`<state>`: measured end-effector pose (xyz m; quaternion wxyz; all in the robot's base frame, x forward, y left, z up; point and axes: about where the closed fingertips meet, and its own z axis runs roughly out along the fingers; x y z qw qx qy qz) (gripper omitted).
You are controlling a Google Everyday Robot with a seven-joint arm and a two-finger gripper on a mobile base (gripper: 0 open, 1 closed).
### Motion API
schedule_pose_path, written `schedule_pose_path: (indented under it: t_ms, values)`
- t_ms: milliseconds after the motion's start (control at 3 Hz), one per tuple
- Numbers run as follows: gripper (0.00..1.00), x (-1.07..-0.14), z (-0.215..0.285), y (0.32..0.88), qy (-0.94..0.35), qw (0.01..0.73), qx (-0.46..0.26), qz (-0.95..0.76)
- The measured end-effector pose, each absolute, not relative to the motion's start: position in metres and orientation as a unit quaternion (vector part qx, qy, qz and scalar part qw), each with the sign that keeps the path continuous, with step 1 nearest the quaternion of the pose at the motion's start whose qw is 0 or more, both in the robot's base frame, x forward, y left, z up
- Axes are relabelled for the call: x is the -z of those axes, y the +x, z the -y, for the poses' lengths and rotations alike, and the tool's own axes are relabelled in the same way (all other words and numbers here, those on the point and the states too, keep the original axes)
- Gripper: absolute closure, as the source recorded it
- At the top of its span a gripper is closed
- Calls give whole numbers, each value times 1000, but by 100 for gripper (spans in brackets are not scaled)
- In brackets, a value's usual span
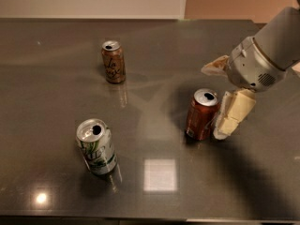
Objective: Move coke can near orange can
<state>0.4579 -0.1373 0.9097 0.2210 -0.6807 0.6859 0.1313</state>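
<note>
The gripper (213, 102) hangs low over the right side of the frame, at the end of a thick grey arm (274, 43) that comes in from the upper right corner. Its two pale fingers are spread wide and hold nothing. One finger (215, 67) points left, above and behind the coke can. The other (234, 114) angles down just to the can's right, its tip close against the can's side, though I cannot tell whether it actually touches.

The coke can (200, 118) stands upright on the dark glossy table (56, 93), right of centre, with its silver top and opened mouth facing up. The arm's shadow spreads over the table surface beneath and to the right of it.

The orange can (114, 64) stands upright in the upper left-centre of the frame, dark cursive showing on its dull brownish side. It is well apart from the coke can, with a bare stretch of table between them.

A white-and-green can (97, 149) sits in the lower left, its top tipped slightly toward the viewer, well apart from both other cans. A square patch of reflected light (160, 175) shines on the table in the lower centre, between this can and the coke can, and a smaller bright spot (41, 198) glows near the lower left corner
</note>
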Motion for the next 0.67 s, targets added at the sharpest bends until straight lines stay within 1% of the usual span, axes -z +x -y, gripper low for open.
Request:
schedule_pose_path:
  t_ms: [333, 667]
  values:
    - [38, -907, 138, 455, -687, 218, -132, -680]
    - [62, -908, 132, 453, -692, 215, -140, -675]
